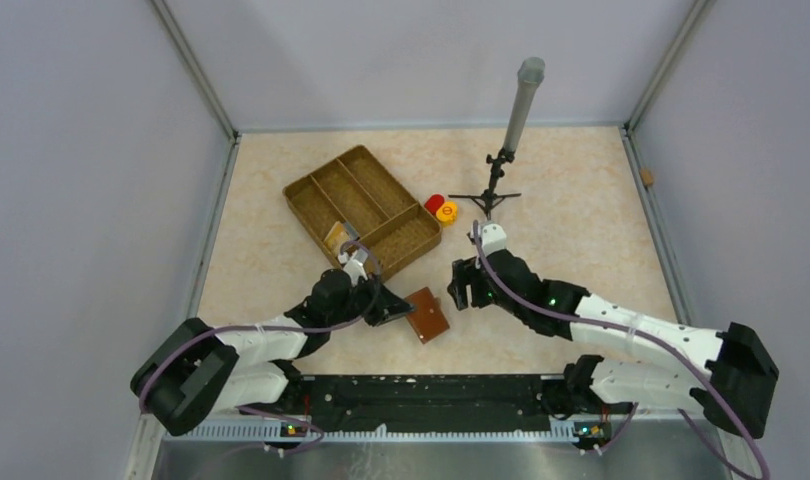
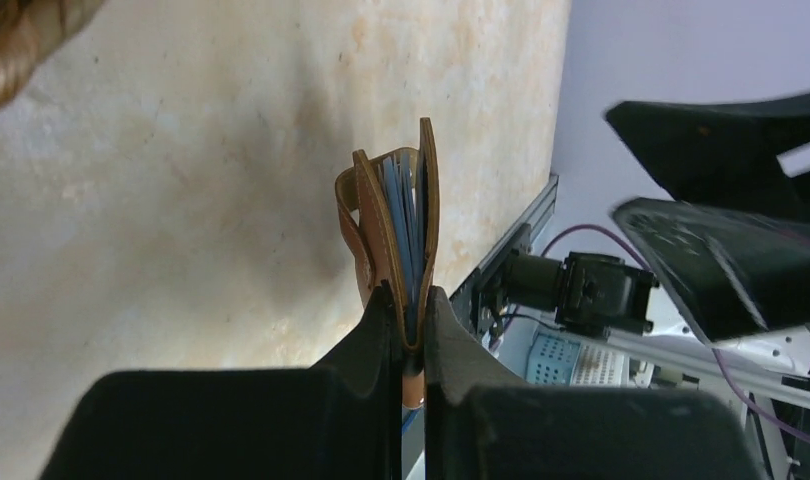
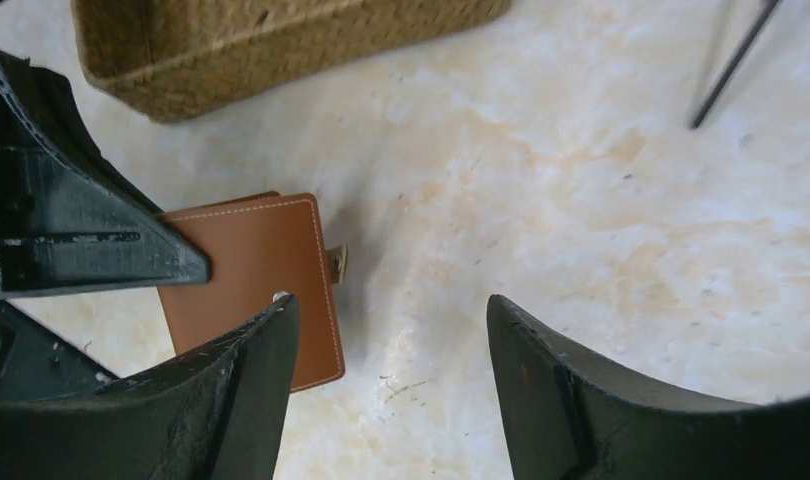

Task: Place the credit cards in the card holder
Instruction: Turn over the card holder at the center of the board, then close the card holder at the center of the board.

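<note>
While left fingers (image 1: pixel 396 308) pinch card holder (image 1: pixel 429 315) by one edge, its leaves stand slightly apart, pale blue cards (image 2: pixel 401 215) tucked between. Holder toward bench's (image 1: pixel 561 200) near edge, 5 o'clock of wicker tray (image 1: pixel 321 168). Right fingers (image 1: pixel 471 288) spread wide, holding nothing, near holder's 2 o'clock, not touching.

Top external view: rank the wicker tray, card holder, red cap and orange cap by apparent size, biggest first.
1. wicker tray, by far the largest
2. card holder
3. red cap and orange cap: they look about alike, so no ranking between them
</note>
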{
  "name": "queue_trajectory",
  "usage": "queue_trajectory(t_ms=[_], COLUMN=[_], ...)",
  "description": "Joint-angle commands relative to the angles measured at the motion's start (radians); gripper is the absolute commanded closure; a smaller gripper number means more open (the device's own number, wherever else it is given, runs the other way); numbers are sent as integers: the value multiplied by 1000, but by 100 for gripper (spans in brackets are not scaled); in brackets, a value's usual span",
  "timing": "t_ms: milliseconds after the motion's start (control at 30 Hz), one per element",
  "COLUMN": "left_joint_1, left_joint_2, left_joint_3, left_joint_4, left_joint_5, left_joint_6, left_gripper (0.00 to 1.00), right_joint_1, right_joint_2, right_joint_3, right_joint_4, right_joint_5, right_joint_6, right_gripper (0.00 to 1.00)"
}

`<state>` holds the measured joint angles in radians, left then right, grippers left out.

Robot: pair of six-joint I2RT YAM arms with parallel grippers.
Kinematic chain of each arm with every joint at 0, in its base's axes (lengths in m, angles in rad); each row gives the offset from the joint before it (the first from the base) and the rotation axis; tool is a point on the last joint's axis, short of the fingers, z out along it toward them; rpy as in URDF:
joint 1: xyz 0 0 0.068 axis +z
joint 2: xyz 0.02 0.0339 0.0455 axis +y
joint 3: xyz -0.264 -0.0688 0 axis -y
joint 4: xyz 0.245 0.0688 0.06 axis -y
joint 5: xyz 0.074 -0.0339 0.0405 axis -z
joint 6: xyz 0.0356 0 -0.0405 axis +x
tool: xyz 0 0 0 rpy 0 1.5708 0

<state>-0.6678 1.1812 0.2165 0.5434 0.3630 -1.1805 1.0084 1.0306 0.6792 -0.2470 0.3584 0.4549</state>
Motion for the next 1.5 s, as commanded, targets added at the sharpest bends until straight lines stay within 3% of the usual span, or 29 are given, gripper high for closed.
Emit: queue_trajectory(t_ms=[0,167,300,467,600,967,1467], left_joint_1=[24,63,65,65,66,22,-45], left_joint_2=[-5,18,11,-63,-106,-174,-113], left_joint_3=[-47,-52,-24,8,36,42,86], left_joint_4=[87,-85,-258,-476,-602,-665,-683], left_joint_5=[60,68,-1,-114,-151,-183,-236], left_joint_6=[8,144,222,273,282,134,125], left_gripper=[100,93,76,45,31,32,33], right_joint_1=[-71,-77,-77,-76,-76,-4,38], right_joint_2=[45,175,261,293,312,424,552], right_joint_3=[-67,-66,-61,-52,-12,153,274], right_joint_4=[117,183,239,282,260,85,-11], right_joint_5=[-305,-412,-476,-452,-458,-308,-207], right_joint_6=[33,63,107,145,118,69,56], right_gripper=[33,41,48,50,51,55,70])
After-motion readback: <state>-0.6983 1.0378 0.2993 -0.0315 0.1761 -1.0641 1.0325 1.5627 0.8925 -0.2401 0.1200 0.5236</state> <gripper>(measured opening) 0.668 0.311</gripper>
